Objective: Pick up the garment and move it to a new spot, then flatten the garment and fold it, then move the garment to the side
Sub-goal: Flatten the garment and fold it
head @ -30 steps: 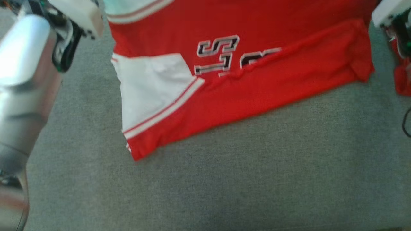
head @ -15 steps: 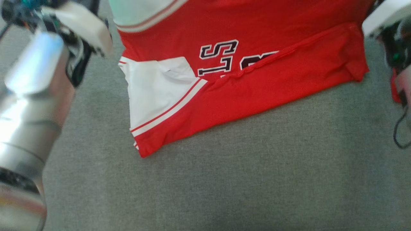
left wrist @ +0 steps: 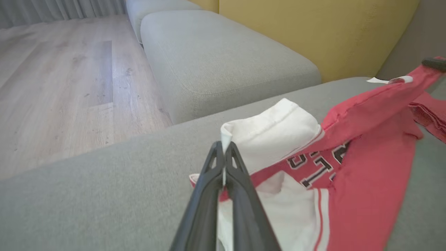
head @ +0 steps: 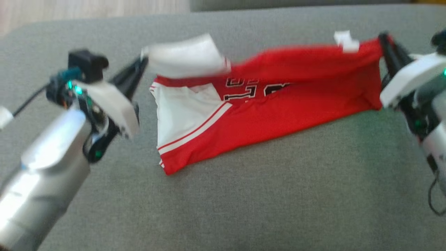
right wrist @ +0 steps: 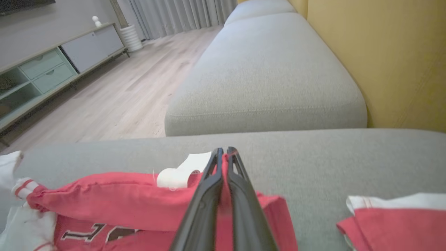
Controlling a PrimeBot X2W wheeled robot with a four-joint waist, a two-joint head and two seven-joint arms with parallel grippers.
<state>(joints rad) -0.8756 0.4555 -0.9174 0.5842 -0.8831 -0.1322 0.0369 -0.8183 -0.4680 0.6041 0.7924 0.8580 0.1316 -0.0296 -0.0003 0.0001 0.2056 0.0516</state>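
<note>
Left gripper (head: 142,65) is pinched tight, both dark fingers pressed together on a white corner of the garment (head: 278,104), and the left wrist view shows a sliver of white cloth squeezed up between the tips. Over on the other side, the right gripper (head: 383,39) is clamped just as hard, no gap at all, biting the red corner just beside a small white tag (head: 345,40). So the jersey is strung between the two grippers, its long axis running straight across the head view from the robot's left to its right, top edge lifted and pulled into a line, white end at the left jaws, red end at the right jaws. Below that raised edge the cloth sags down and towards the robot, the lower part resting on the grey cushion (head: 244,202), with one red-and-white striped corner pointing at the near left. Dark block lettering shows mid-panel, partly tucked under the folded red edge, too blurred to read. Out past the right gripper, a second red and white cloth (right wrist: 393,216) lies on the same cushion, apart from the jersey. Beyond that are another grey seat (right wrist: 271,76), a yellow backrest (right wrist: 383,52) and wooden floor (left wrist: 62,87).
</note>
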